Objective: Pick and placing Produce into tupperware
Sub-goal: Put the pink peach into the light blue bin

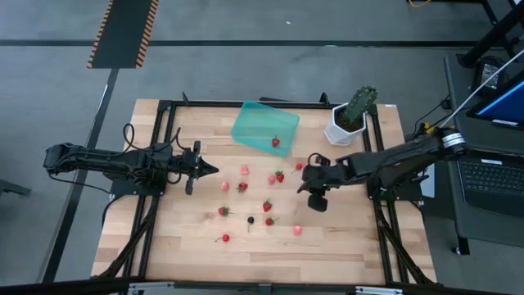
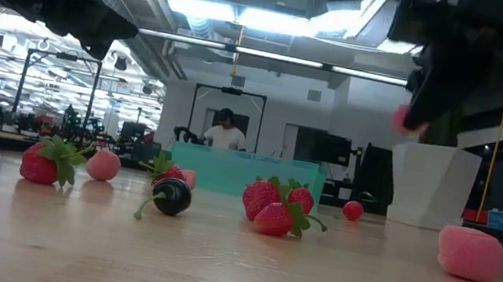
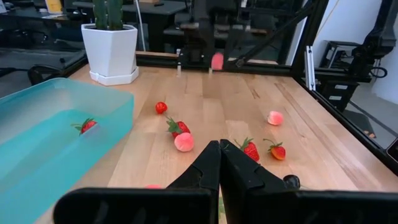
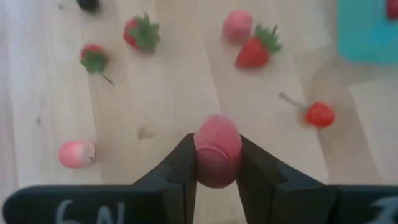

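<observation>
My right gripper (image 4: 217, 163) is clamped on a pale pink berry (image 4: 217, 149), raised above the wooden table (image 1: 344, 246) at about four o'clock from the shallow translucent teal tupperware (image 1: 254, 123), which holds one red strawberry (image 1: 276, 142). My left gripper (image 3: 219, 163), fingers pressed together, waits at the tupperware's eight o'clock.

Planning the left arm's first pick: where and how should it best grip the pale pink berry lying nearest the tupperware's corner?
Grip the pink berry across its rounded middle, coming straight down from above. It lies flat on the table and shows no stem, but a strawberry sits close behind, so close the fingers across the free sides. The left gripper is shut and must open first.
</observation>
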